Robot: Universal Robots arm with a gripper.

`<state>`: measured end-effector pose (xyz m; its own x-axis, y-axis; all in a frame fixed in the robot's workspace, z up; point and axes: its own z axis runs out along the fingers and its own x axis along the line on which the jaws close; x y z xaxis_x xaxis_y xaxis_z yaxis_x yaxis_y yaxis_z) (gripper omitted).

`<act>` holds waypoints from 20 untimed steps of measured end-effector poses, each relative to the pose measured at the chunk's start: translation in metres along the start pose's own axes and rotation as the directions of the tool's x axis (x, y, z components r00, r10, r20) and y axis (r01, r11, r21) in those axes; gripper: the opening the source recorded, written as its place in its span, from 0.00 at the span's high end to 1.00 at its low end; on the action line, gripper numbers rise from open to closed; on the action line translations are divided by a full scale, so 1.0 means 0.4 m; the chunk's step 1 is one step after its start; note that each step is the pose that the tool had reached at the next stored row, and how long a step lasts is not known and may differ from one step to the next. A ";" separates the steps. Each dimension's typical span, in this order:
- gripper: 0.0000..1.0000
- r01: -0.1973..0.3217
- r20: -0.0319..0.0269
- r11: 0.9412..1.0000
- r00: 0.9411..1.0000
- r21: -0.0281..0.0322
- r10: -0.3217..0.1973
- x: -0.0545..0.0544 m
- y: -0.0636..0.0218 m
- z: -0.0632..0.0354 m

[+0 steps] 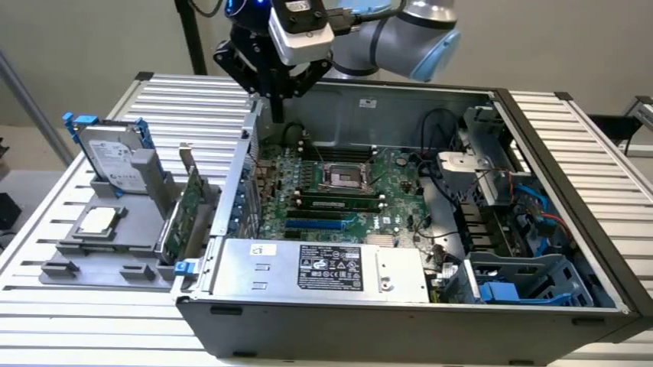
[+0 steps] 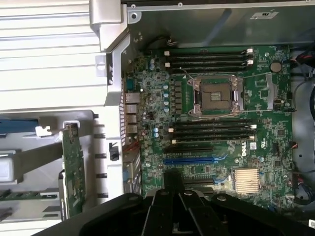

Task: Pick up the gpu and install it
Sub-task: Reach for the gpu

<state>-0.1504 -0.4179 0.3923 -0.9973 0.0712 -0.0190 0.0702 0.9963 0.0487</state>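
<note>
Closest to the lens in the wrist view is the gripper (image 2: 173, 178) itself, black fingers (image 2: 160, 211) pinched fully together with nothing between them. In the exterior view it hangs high over the far left part of the open case (image 1: 408, 329), roughly above the left wall. I can't say which side of the wall it's on. The motherboard (image 1: 337, 183) sits below it.

The gpu (image 1: 186, 218) isn't in the case. It's standing on edge in the grey rack (image 1: 102, 252) on the exterior view's left, just beside the case wall, with the hard drive (image 1: 112, 157) farther back in the same rack. The card and gripper are well apart, so I'd call the pickup not yet begun.

My take on doing the grab well:
- The fingers have to spread before going down. The card is thin, so a modest gap should be enough.
- Line the jaws up with the card so the pads close on its two flat faces, around the middle of the top edge. Off to one end, I'd guess it tilts.
- Pull straight up along the rack slot. Any sideways drag could jam it.
- The case wall is right beside the card, so the finger on that side has little room.
</note>
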 end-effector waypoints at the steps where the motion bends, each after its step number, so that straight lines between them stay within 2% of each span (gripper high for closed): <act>1: 0.89 0.000 0.000 1.000 1.000 0.000 0.000 0.009 -0.006 0.000; 6: 0.89 0.000 0.000 1.000 1.000 0.000 0.000 0.061 -0.029 0.000; 20: 0.89 0.000 0.000 1.000 1.000 0.006 0.000 0.219 -0.058 0.017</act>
<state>-0.2392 -0.4344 0.3827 -0.9973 0.0711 -0.0194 0.0702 0.9966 0.0432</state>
